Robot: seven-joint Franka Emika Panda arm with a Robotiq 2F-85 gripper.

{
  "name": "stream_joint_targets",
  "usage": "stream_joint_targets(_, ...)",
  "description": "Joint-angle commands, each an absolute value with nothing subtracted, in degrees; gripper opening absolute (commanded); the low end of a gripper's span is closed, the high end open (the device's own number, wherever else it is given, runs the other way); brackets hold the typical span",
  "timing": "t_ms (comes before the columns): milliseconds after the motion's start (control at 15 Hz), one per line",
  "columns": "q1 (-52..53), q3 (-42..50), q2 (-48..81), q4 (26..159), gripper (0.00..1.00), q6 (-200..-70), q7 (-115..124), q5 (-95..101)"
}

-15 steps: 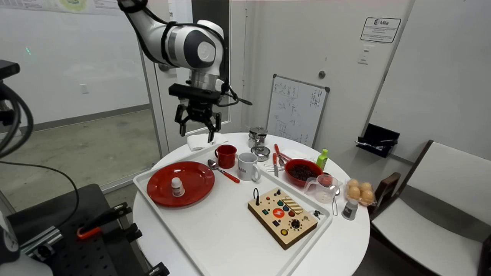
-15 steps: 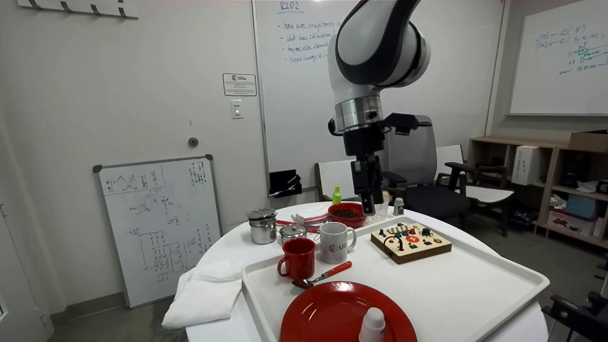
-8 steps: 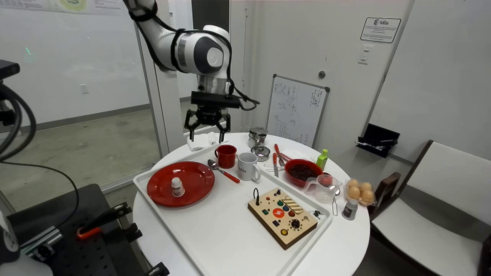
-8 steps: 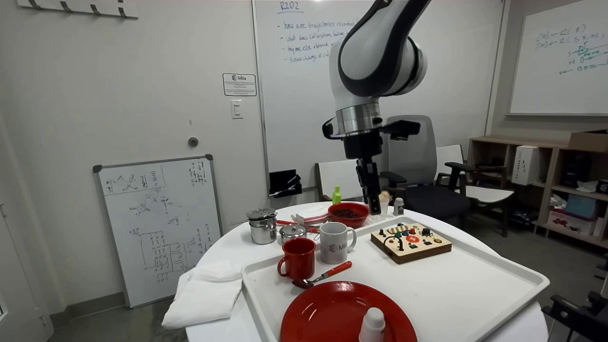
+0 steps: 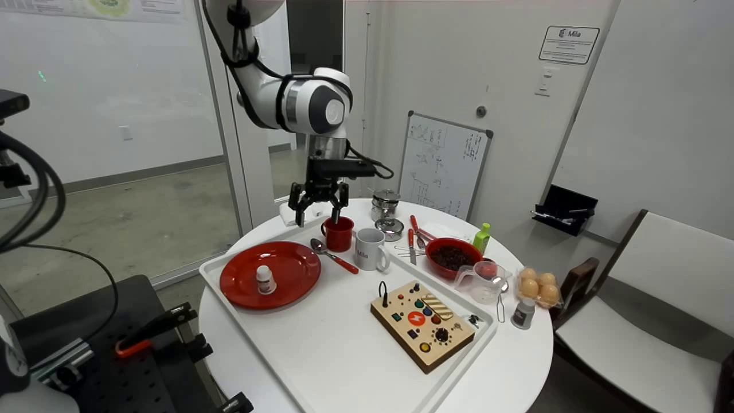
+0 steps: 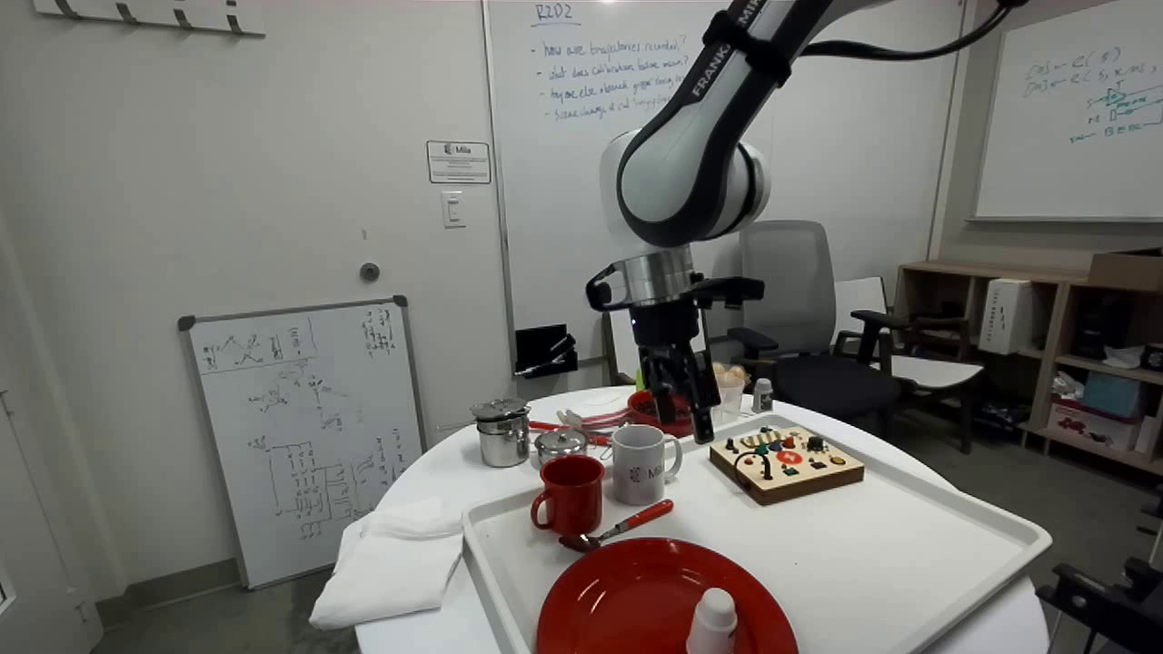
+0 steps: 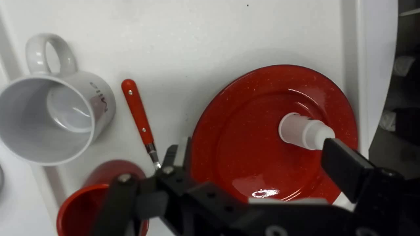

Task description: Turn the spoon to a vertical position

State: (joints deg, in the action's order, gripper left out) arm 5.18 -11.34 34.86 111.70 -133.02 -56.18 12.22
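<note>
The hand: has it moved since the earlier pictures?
Yes. In an exterior view, the hand has moved down and toward the picture's right, appearing nearer the red mug, which has stayed in place.

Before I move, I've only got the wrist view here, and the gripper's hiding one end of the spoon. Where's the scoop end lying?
Observer: In both exterior views, the spoon has its metal scoop end between the red mug and the red plate.
Operator: Am I touching it?
Observer: No. In an exterior view the gripper hangs above the tray, apart from the spoon.
Operator: What am I missing on that red mug?
Observer: Its handle, which points toward the white cloth.
</note>
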Motion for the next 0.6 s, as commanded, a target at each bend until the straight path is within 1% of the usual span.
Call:
stream_joint_targets(0, 5.1, -12.1, 41.0, 104.7, 1.00, -128.9, -65.3, 14.8)
stream_joint_targets(67, 5.3, -11.7, 38.1, 108.9, 1.00, -132.0, -61.0, 13.0)
stream_joint_targets(400, 5.3, -11.6, 40.5, 106.2, 1.00, -130.9, -64.6, 13.4)
stream_joint_targets(533, 5.9, -11.2, 40.4, 106.8, 1.00, -132.3, -63.8, 14.3)
